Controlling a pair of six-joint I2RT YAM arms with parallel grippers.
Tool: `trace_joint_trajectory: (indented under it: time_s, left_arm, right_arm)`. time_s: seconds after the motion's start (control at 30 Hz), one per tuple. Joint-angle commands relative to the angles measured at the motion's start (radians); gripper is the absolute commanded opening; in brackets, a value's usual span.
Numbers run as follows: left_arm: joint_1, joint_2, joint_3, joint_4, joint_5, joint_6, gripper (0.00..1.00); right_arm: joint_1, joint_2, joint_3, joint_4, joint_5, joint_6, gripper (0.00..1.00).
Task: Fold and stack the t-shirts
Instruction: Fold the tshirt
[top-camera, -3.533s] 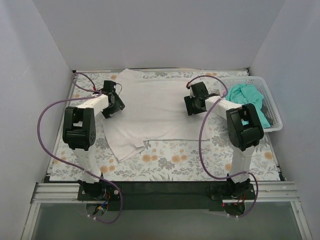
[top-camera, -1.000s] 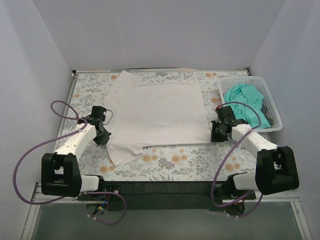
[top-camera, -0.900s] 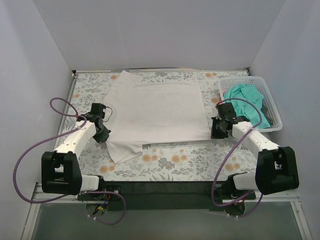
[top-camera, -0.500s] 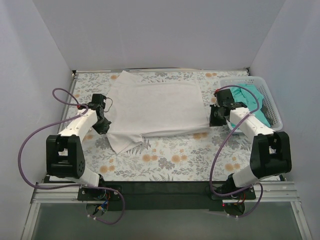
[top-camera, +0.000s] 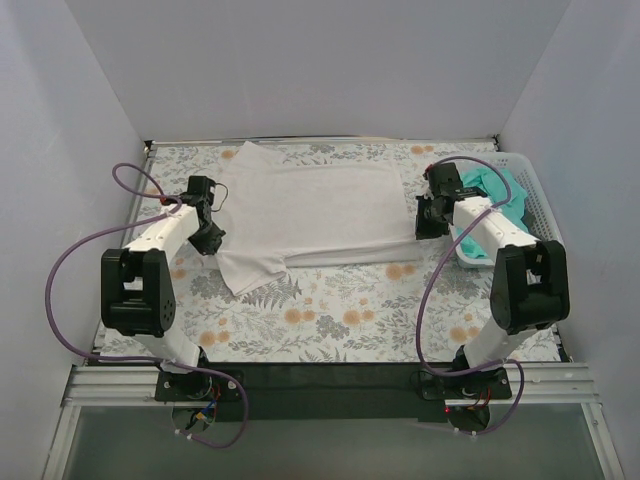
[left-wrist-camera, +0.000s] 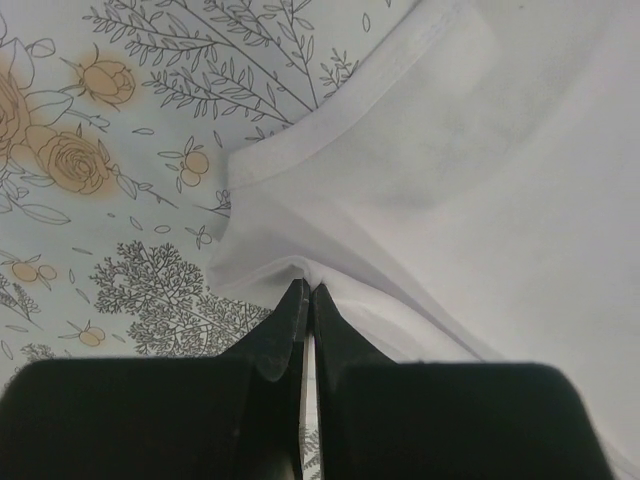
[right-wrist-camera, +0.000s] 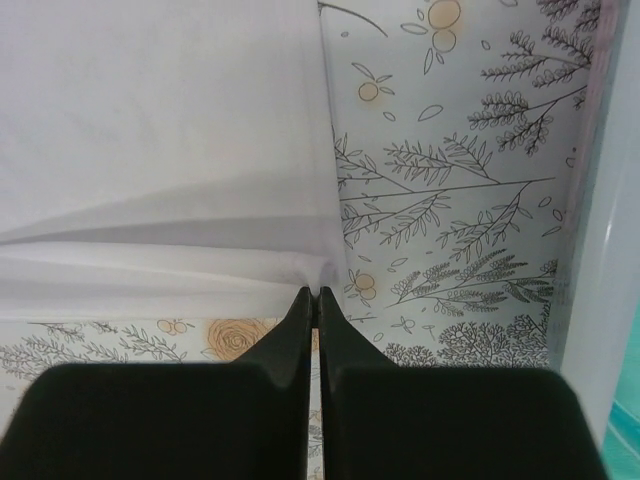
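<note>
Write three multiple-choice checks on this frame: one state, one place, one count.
1. The left gripper and the right gripper are: A, both shut on the white t-shirt; B, both open; C, only the right shut.
2. The teal t-shirt lies: A, under the white t-shirt; B, in the left gripper; C, in the white lattice basket.
3. T-shirts in view: A, one; B, two; C, three.
Key: 1 A, each wrist view shows closed fingertips pinching white cloth. 2 C, it sits bunched in the white lattice basket at the right. 3 B, one white, one teal.
</note>
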Motion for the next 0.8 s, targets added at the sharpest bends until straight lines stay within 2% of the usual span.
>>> trace_joint_trajectory:
  time_s: [0.0, 0.3, 0.77]
  left_arm:
    - [0.010, 0.018, 0.052, 0.033, -0.011, 0.016, 0.00]
    - [0.010, 0.064, 0.092, 0.061, -0.009, 0.021, 0.00]
    - [0.010, 0.121, 0.106, 0.127, 0.012, 0.042, 0.00]
  right_arm:
    - [-0.011, 0.021, 0.074, -0.007, 0.019, -0.012, 0.01]
    - [-0.011, 0.082, 0.131, 0.003, 0.004, 0.000, 0.01]
    - [-0.016, 0.118, 0.068, 0.046, 0.041, 0.011, 0.01]
